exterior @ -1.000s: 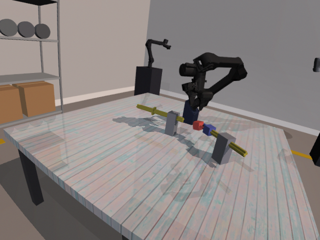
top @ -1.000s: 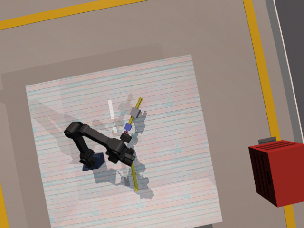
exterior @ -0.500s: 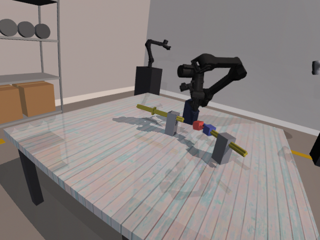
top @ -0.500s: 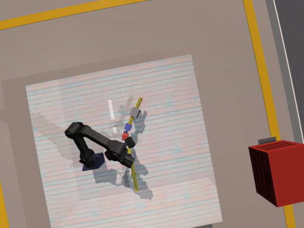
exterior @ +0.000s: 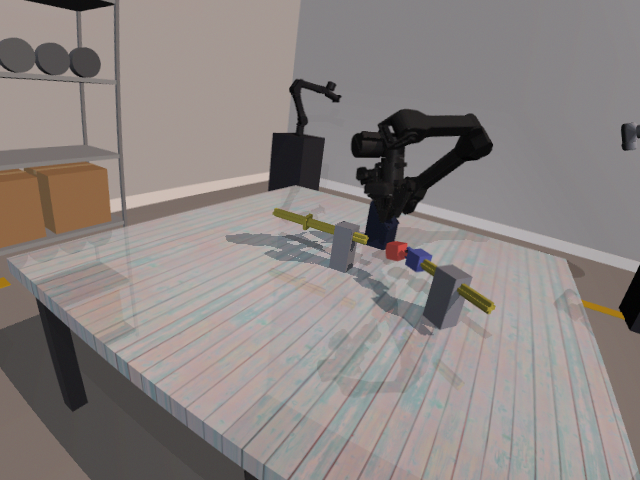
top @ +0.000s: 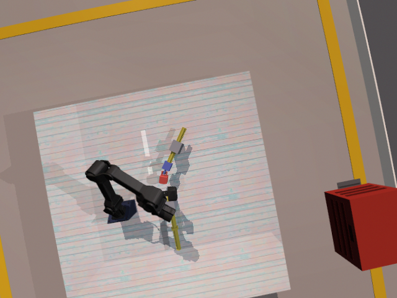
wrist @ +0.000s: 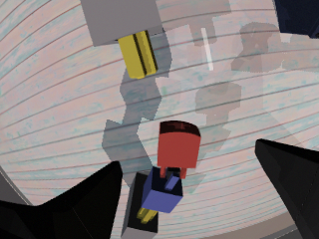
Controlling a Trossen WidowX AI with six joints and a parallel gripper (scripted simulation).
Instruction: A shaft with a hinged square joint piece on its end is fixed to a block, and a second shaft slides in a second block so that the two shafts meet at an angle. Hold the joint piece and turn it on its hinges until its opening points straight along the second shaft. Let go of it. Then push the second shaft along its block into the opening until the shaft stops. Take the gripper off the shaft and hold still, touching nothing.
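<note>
The red square joint piece (top: 163, 178) (exterior: 396, 250) (wrist: 178, 149) is hinged to a blue piece (top: 167, 166) (exterior: 417, 259) (wrist: 161, 195) on the first yellow shaft (top: 182, 133) (exterior: 475, 297), held by a grey block (top: 176, 146) (exterior: 447, 297). Its dark opening faces the second shaft's side, but seems angled off that shaft's line. The second shaft (top: 175, 237) (exterior: 323, 226) (wrist: 135, 57) runs through another grey block (exterior: 342, 248) (wrist: 122, 17); its end stands apart from the red piece. My gripper (exterior: 397, 214) (wrist: 190, 158) is open and empty, above the joint area, fingertips either side of the red piece in the wrist view.
The arm's dark base (top: 130, 210) (exterior: 381, 227) stands on the plank table (top: 224, 192) (exterior: 232, 330). A collar (top: 174, 228) (exterior: 308, 221) sits on the second shaft. The arm hides the second block in the top view. A red cabinet (top: 368, 227) stands beyond the table.
</note>
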